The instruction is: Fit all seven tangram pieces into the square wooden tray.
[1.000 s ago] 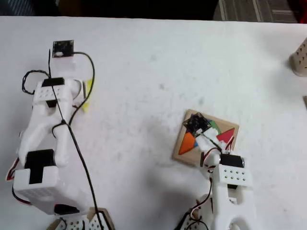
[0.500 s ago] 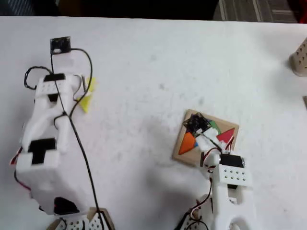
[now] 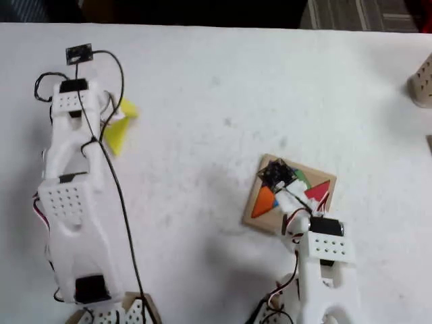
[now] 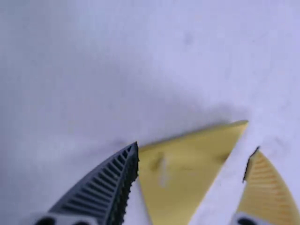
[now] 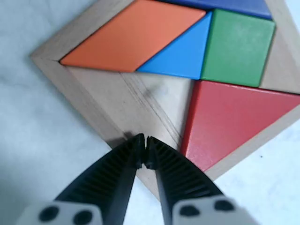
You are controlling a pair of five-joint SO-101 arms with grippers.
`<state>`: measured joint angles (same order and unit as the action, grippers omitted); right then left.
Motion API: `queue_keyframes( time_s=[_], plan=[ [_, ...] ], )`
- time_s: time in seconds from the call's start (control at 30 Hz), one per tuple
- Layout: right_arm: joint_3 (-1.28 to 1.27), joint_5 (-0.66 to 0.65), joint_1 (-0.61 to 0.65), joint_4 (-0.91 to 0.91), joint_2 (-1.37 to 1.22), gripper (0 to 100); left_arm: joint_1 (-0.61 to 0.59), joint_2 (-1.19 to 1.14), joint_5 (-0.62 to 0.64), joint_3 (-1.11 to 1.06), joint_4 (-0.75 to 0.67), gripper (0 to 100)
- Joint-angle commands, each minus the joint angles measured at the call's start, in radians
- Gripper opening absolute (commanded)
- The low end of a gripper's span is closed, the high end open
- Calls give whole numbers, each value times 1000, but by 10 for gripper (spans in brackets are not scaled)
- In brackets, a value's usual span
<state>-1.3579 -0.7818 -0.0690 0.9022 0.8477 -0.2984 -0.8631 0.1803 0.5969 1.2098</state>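
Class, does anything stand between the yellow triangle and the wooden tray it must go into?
Nothing lies between yellow triangle and wooden tray on the table, but the right hand, shut, sits over the tray's gap.

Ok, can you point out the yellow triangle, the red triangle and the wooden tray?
yellow triangle point(image 4: 187, 171), left wrist view, middle of its flat face.
red triangle point(image 5: 234, 122), right wrist view, centre of its top face.
wooden tray point(image 5: 79, 32), right wrist view, on its raised rim.

i count five pieces in the one tray point(image 5: 51, 65) at my right gripper point(image 5: 144, 152): orange point(image 5: 136, 35), light blue point(image 5: 183, 54), green point(image 5: 239, 47), red point(image 5: 234, 122), dark blue point(image 5: 225, 4). at my left gripper point(image 4: 192, 149), one yellow piece point(image 4: 183, 173), maybe two.
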Motion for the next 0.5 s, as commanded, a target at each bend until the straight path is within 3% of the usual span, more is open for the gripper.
queue_keyframes(
  time_s=[0.0, 0.47],
  plan=[
    [-9, 5, 12, -5, 1, 16, -5, -48, 6, 92, 91, 373],
    [-9, 5, 12, -7, 1, 16, 30, -61, 0, 94, 175, 369]
  ],
)
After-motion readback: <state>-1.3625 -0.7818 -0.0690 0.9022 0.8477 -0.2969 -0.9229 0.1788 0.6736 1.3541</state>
